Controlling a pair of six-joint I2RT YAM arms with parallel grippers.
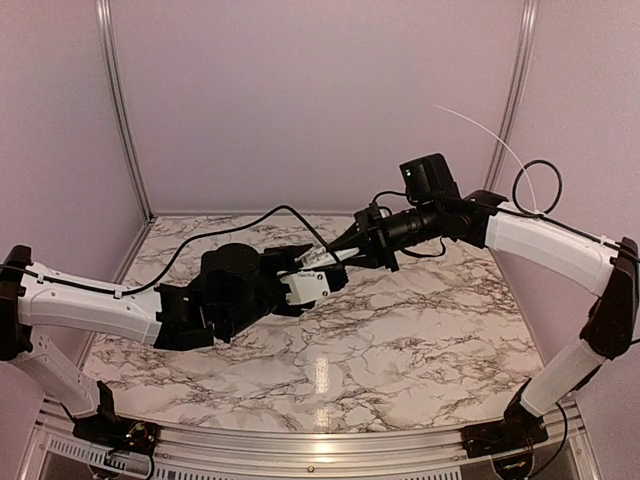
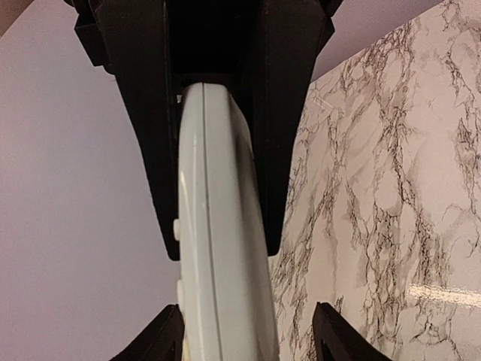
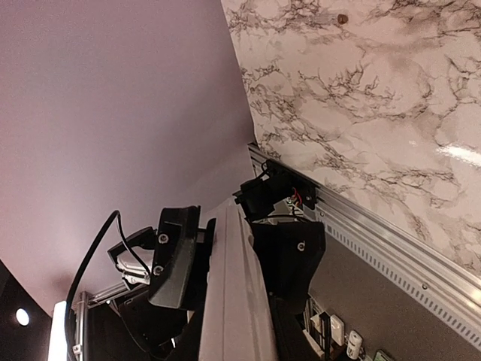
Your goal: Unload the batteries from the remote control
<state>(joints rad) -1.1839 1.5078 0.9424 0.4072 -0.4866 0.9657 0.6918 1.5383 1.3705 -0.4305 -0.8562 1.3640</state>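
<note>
The white remote control point(image 1: 318, 259) hangs in the air over the middle of the marble table point(image 1: 420, 340), between both arms. My right gripper point(image 1: 338, 256) is shut on one end of it; its black fingers point(image 2: 274, 150) clamp the slim body on both sides. My left gripper point(image 2: 248, 337) straddles the other end with its jaws apart, the left tip close to the remote control point(image 2: 218, 271) and a gap on the right. In the right wrist view the remote control point(image 3: 233, 293) runs edge-on between the left gripper's fingers point(image 3: 176, 256). The batteries are hidden.
Lilac walls close the table on three sides. A metal rail point(image 3: 391, 248) runs along the near edge. A small brown speck point(image 3: 342, 18) lies on the marble. Black cables point(image 1: 250, 222) hang from both arms.
</note>
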